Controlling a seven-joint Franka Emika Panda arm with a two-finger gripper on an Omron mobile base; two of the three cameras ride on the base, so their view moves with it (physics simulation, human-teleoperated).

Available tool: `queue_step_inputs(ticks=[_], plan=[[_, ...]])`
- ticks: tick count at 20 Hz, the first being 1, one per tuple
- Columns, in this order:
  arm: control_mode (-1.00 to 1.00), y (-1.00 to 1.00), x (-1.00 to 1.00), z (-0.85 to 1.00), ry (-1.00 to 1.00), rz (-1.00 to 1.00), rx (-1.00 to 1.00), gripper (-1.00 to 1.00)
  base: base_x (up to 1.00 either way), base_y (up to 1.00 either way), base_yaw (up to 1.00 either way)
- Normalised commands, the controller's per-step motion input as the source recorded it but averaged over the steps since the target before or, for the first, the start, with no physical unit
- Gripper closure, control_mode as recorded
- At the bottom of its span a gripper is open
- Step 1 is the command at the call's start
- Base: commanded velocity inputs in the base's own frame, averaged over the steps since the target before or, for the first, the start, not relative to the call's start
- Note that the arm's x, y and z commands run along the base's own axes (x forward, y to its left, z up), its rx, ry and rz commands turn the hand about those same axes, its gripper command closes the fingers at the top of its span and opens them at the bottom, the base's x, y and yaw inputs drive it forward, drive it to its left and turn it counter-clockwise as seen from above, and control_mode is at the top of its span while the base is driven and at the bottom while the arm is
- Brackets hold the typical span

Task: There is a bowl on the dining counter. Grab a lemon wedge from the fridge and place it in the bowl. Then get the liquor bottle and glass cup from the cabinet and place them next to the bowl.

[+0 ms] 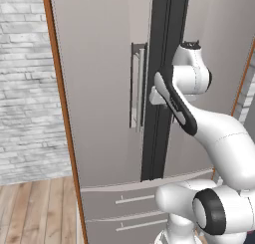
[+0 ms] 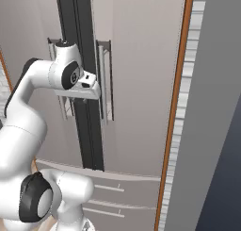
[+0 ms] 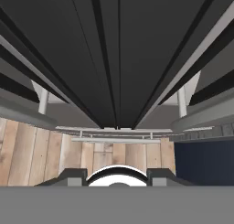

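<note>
Facing the fridge, the white arm is seen raised in front of the dark vertical gap between the two grey-beige doors. In the left base view the hand is held just beside the left door's long steel handle, at about the handle's mid-height; the fingers themselves are hidden behind the wrist. In the right base view the hand's end is pointed at the dark seam, between the left handle and the right handle. In the hand view the gripper is shown looking down along the seam, with both fingertips standing apart at the bottom edge and nothing held between them; the jaws are partly spread. The drawers below the doors are shut, and a wooden floor is seen to the left
</note>
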Motion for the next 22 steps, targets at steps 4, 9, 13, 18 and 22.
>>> queue_step_inputs(ticks=[4, 9, 13, 18, 22], plan=[[1.00, 0.00, 0.00, 0.00, 0.00, 0.00, 0.00, -1.00, 0.00, 0.00, 0.00], [1.00, 0.00, 0.00, 0.00, 0.00, 0.00, 0.00, -1.00, -0.08, 0.00, 0.00], [1.00, 0.00, 0.00, 0.00, 0.00, 0.00, 0.00, -1.00, -0.23, 0.00, 0.00], [1.00, 0.00, 0.00, 0.00, 0.00, 0.00, 0.00, -1.00, -0.25, 0.00, 0.00], [1.00, 0.00, 0.00, 0.00, 0.00, 0.00, 0.00, -1.00, -0.47, 0.00, -0.01]])
